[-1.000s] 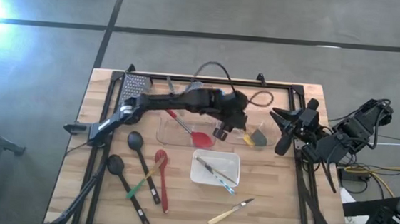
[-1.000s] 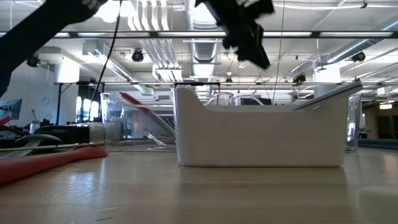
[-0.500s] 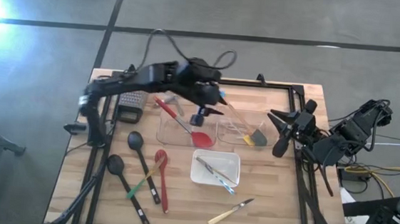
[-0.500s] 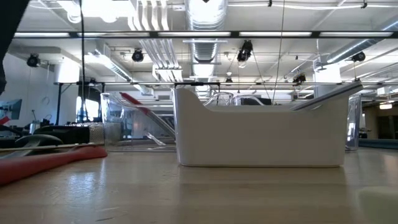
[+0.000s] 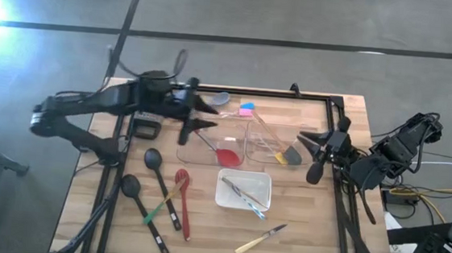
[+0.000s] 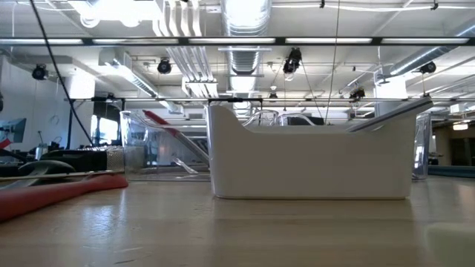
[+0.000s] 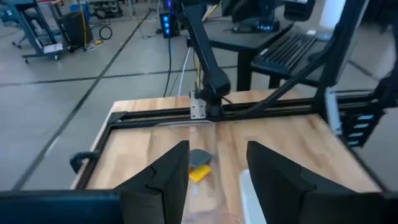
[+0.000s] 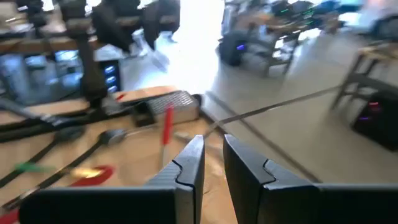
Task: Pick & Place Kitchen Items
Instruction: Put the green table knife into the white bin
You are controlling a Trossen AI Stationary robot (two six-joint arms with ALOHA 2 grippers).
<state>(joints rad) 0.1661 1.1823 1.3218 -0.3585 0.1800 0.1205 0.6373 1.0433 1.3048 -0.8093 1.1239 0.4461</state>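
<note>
Wooden table (image 5: 307,230): utensils scattered, none gripped
Near edge: small knife (image 5: 261,239) loose; black ladles (image 5: 156,190) and red spatula (image 5: 181,197) left of white tray (image 5: 222,192)
Mid: red spoon (image 5: 222,153) leaning in clear bin (image 5: 187,153)
Left gripper (image 5: 203,113): fingers spread, empty, above the bin's far-left corner
Right gripper (image 5: 313,153): fingers nearly together, empty, at right edge
Advice: one handle to be straddled squarely before closing

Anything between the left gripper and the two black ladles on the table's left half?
Yes, a corner of the clear plastic bin. The left gripper hangs open and empty by the back-left corner of the clear plastic bin; the black ladles lie on bare wood beside it.
</note>
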